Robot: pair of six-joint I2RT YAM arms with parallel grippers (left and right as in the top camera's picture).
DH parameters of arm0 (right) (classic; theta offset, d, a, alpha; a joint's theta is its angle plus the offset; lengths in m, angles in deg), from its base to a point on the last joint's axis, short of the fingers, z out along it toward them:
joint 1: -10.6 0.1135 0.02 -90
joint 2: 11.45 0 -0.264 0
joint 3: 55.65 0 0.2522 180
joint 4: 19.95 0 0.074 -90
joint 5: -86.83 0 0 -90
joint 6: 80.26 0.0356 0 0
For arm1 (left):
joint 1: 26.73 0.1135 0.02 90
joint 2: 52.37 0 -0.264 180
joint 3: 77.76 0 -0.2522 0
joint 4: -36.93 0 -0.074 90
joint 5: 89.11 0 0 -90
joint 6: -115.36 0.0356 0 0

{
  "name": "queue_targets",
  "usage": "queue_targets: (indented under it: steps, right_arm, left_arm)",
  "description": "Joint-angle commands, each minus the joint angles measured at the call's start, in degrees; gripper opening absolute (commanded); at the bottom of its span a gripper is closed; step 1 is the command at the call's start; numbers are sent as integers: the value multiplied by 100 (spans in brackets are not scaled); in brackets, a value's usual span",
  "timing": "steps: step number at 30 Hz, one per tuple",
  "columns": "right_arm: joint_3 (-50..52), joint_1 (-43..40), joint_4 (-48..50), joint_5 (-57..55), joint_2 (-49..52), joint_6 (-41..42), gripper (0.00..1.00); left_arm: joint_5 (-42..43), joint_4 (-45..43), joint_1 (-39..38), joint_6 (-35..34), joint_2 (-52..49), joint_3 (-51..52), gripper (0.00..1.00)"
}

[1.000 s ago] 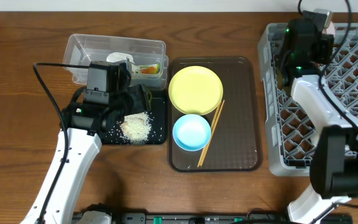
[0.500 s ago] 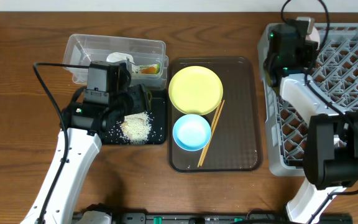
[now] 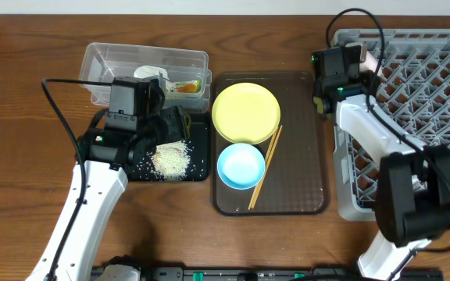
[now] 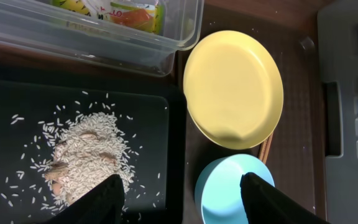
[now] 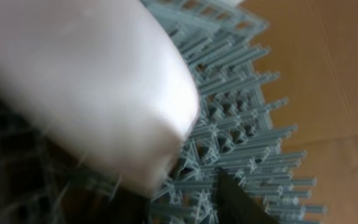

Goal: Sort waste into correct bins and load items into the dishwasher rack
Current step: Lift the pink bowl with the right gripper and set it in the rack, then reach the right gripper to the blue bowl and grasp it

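My left gripper point(image 4: 179, 202) is open and empty, hovering over the edge between the black tray point(image 3: 200, 148) and the light blue bowl point(image 3: 241, 165). A heap of rice grains point(image 3: 170, 160) lies in the black tray. The clear tub point(image 3: 147, 51) holds the green-and-orange wrapper point(image 3: 186, 87) and a white scrap point(image 3: 151, 74). The yellow plate point(image 3: 245, 112) and two chopsticks point(image 3: 264, 168) lie on the brown tray. My right gripper point(image 3: 358, 61) is at the top left corner of the grey rack point(image 3: 428, 86), shut on the pinkish-white bowl point(image 5: 86, 81). The white cup is out of view.
The brown serving tray point(image 3: 303, 172) lies between the black tray and the rack. Wood table surrounds everything. Black cables run from both arms. In the left wrist view the plate point(image 4: 234, 87), blue bowl point(image 4: 229, 186) and rice point(image 4: 82, 155) lie below the fingers.
My right arm has swung left along the rack's far edge, the pinkish-white bowl moving with it. The left arm has not moved.
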Motion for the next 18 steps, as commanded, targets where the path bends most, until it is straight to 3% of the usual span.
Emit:
queue_targets:
  steps: [1,4,8,10,14,18]
  right_arm:
    - [-13,151,-422,1099,-763,470,49]
    - [-13,223,-968,2977,-1268,592,54]
    - [-13,330,-1462,5753,-1598,734,56]
    - [-2,446,-1727,6631,-1574,752,55]
    - [142,807,-2175,6891,-1394,754,54]
    - [328,1246,-2315,6889,-1084,811,54]
  left_arm:
    - [-42,20,20,136,-26,7,63]
    - [-372,107,20,133,-26,7,63]
    - [-1722,503,26,13,-31,7,63]
    - [-2378,726,33,-345,-33,7,63]
    - [-2645,905,81,-837,-33,7,63]
    - [-2625,903,79,-861,-33,7,64]
